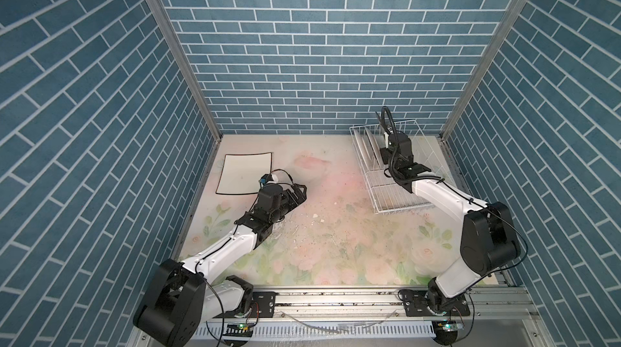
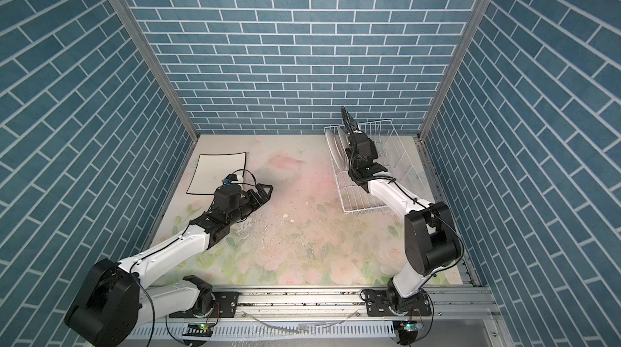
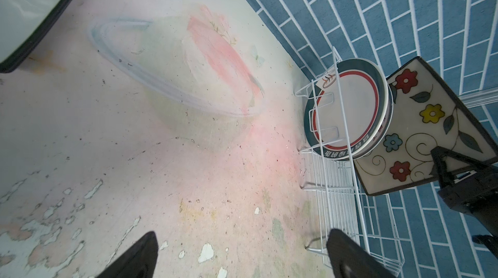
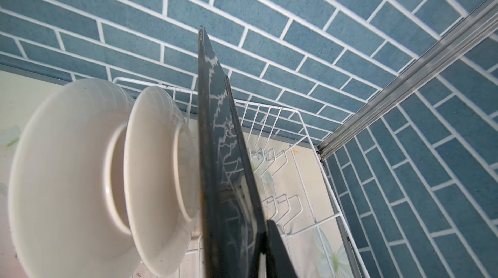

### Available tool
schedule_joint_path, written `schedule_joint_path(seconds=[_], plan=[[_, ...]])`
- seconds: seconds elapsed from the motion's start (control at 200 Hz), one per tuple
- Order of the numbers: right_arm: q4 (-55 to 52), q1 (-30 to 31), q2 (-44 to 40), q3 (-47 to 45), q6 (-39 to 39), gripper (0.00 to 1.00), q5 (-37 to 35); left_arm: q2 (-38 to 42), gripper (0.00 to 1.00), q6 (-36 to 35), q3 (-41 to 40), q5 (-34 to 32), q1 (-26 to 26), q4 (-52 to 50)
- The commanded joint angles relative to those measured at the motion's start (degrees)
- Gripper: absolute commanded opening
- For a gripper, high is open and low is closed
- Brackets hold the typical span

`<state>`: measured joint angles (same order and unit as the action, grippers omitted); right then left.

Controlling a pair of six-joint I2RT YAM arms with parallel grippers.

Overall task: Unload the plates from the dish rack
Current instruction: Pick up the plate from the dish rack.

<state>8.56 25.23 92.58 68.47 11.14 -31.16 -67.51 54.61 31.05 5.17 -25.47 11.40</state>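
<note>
The white wire dish rack [image 1: 396,194] [image 2: 363,200] stands at the back right of the table. My right gripper [image 1: 386,133] [image 4: 258,239] is shut on the near edge of a square flowered plate [image 3: 420,128] with a dark back [image 4: 226,155], which it holds upright above the rack. Two round white plates [image 4: 80,160] [image 1: 368,150] stand on edge in the rack beside it. A white square plate [image 1: 243,173] with a black rim lies flat at the back left. Just to its right my left gripper [image 1: 300,190] [image 3: 244,236] hangs open with nothing in it.
Blue brick walls close in the back and both sides, and the rack [image 4: 296,133] sits near the back right corner post [image 4: 404,80]. The floral table mat [image 1: 336,227] is worn and flaked in the middle. A metal rail [image 1: 336,298] runs along the front edge.
</note>
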Motion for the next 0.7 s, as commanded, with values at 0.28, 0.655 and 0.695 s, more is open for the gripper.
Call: schedule_joint_path(seconds=[0.28, 0.655, 0.695], plan=[[9.71, 1.7, -9.53, 0.24, 4.51, 0.0, -1.89, -0.04, 1.0, -0.46, 1.03, -0.87, -0.78, -0.37], [3.79, 3.5, -18.51, -1.04, 4.14, 0.0, -0.82, 0.16, 1.0, -0.06, 1.03, -0.62, -1.33, 0.97], [2.72, 3.66, -19.59, -1.08, 3.67, 0.0, -0.49, 0.22, 1.0, -0.06, 1.2, -0.53, -1.56, 1.16]])
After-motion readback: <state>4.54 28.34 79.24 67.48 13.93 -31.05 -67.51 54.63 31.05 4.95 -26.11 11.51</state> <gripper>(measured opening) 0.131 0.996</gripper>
